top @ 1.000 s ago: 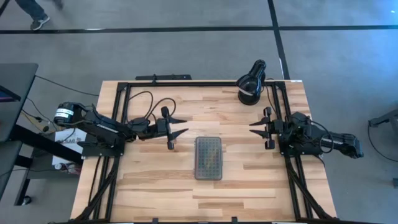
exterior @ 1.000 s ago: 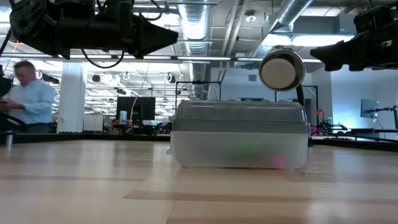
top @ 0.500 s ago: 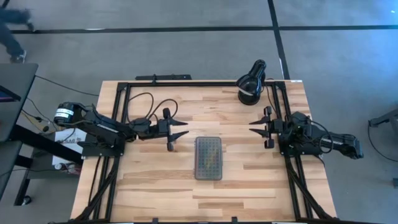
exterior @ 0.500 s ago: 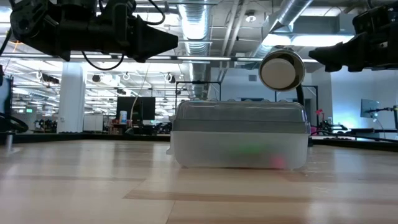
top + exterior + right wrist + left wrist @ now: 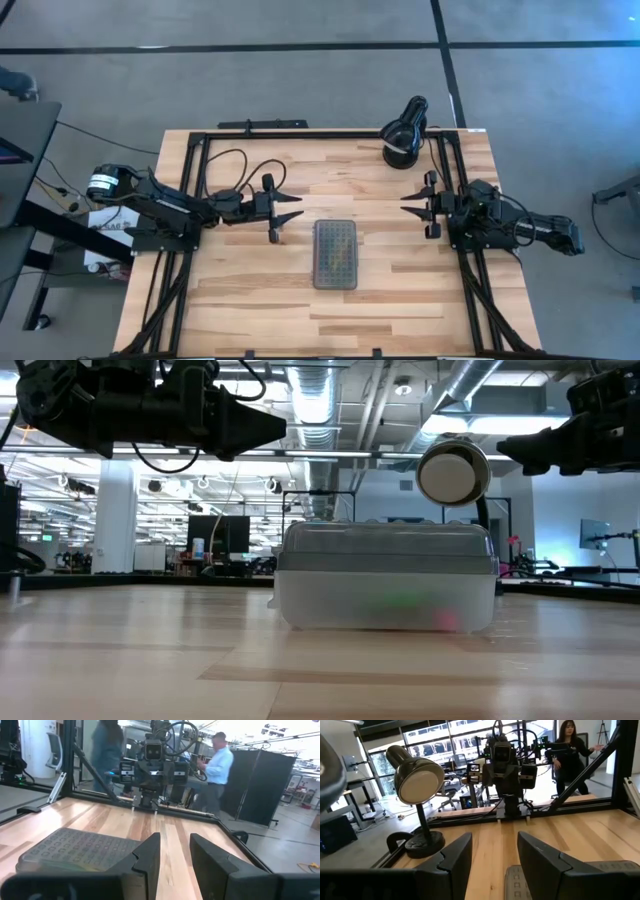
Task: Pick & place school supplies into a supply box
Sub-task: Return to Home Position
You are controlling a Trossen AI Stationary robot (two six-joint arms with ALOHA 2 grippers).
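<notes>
Step in hand: return of both arms to rest, judged from the shut supply box and from no supplies lying outside it on the worktop.

Supply box: lid down, flat at the middle of the worktop, between the two arms and apart from both.

School supplies: only green and pink smudges showed through the clear wall in the low view; their count could not be told.

Left gripper: raised above the worktop toward its left edge, fingers spread, holding and touching nothing.

Right gripper: raised toward the right edge, facing the left one, fingers parted, empty.

Lamp: at the back right corner.

Next move, as a judgement: nothing further on the box, only folding each arm back, clear of box and lamp.
</notes>
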